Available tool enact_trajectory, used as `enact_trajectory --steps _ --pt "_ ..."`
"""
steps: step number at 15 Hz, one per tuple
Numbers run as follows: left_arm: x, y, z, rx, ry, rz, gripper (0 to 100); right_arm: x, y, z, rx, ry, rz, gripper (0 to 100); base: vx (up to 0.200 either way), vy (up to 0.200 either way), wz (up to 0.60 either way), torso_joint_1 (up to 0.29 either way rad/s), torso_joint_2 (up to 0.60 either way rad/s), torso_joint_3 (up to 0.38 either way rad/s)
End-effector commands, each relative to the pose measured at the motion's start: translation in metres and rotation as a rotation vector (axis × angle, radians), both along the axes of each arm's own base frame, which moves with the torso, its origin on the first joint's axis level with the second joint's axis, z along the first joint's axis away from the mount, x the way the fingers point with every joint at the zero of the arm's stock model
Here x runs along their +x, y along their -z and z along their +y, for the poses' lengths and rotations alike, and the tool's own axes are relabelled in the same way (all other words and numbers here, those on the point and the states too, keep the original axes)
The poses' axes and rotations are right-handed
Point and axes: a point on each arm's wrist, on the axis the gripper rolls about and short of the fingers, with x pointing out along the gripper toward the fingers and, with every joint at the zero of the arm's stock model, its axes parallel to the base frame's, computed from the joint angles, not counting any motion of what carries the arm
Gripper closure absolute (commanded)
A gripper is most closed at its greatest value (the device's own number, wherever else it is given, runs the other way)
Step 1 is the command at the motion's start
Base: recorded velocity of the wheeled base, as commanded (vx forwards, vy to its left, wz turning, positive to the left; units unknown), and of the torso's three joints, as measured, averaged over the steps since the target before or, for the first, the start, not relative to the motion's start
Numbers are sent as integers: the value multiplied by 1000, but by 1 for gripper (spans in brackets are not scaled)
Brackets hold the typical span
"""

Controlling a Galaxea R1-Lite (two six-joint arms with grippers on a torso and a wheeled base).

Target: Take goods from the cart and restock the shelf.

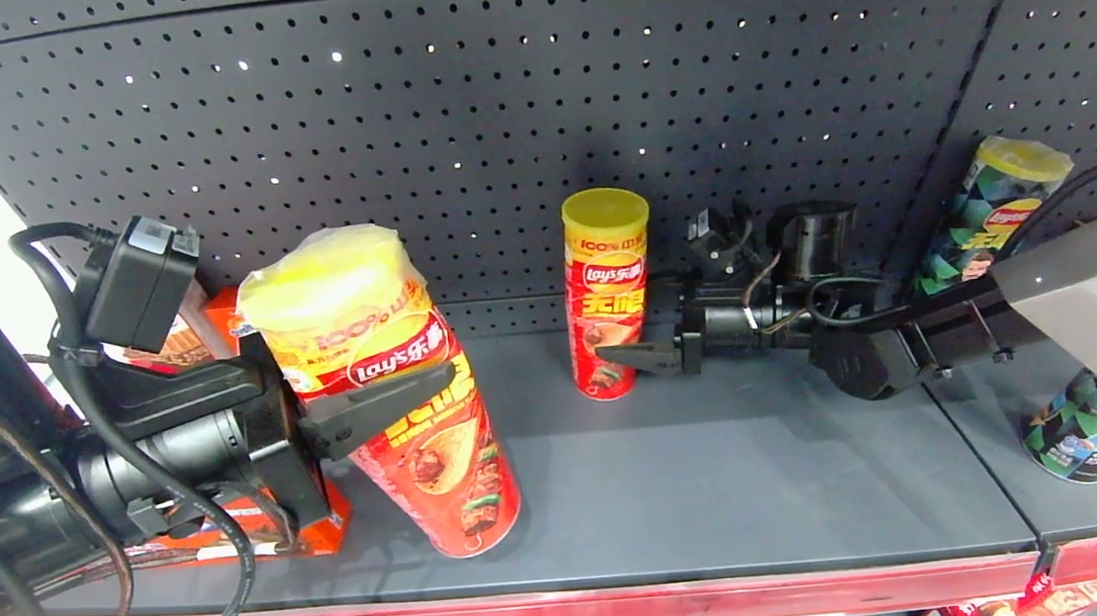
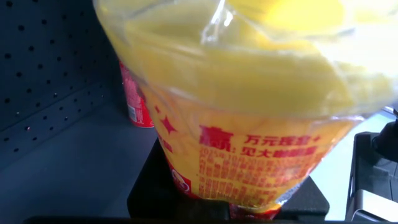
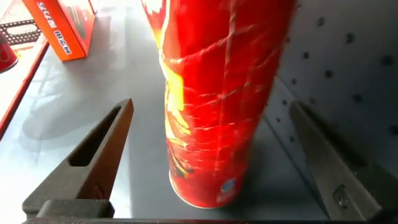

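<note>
A red chip can with a yellow lid (image 1: 397, 391) leans at the left of the grey shelf (image 1: 722, 471), its base low near the front edge. My left gripper (image 1: 366, 383) is shut on its upper half; the left wrist view looks along this can (image 2: 249, 143) from its lid end. A second red can (image 1: 610, 293) stands upright near the pegboard in the middle of the shelf and also appears as the far can (image 2: 137, 99). My right gripper (image 1: 646, 339) is open, one finger on each side of that can (image 3: 211, 124), neither touching it.
An orange box (image 1: 222, 317) lies on the shelf behind my left arm, and the box (image 3: 62, 28) appears again. On the right section one green-and-black can (image 1: 992, 210) stands and another (image 1: 1085, 430) stands nearer the front. The red front lip (image 1: 535, 612) bounds the shelf.
</note>
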Motion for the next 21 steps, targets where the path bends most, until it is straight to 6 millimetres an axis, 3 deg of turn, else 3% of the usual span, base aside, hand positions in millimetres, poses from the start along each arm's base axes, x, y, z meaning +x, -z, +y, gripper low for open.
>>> enact_trajectory --steps 1,7,8,15,21 --pt "0 2 2 2 -8 6 100 3 9 7 -5 -11 12 0 0 0 0 0 0 0" --pt "0 3 4 3 -18 11 100 19 16 13 10 -16 8 0 0 0 0 0 0 0" --pt "0 3 4 3 -20 11 100 18 16 14 13 -49 5 100 0 0 0 0 0 0" --pt "-2 8 6 10 -23 28 100 15 12 14 15 -52 7 100 0 0 0 0 0 0" --pt "-3 9 6 10 -21 28 100 -20 -16 15 25 -43 -16 100 0 0 0 0 0 0"
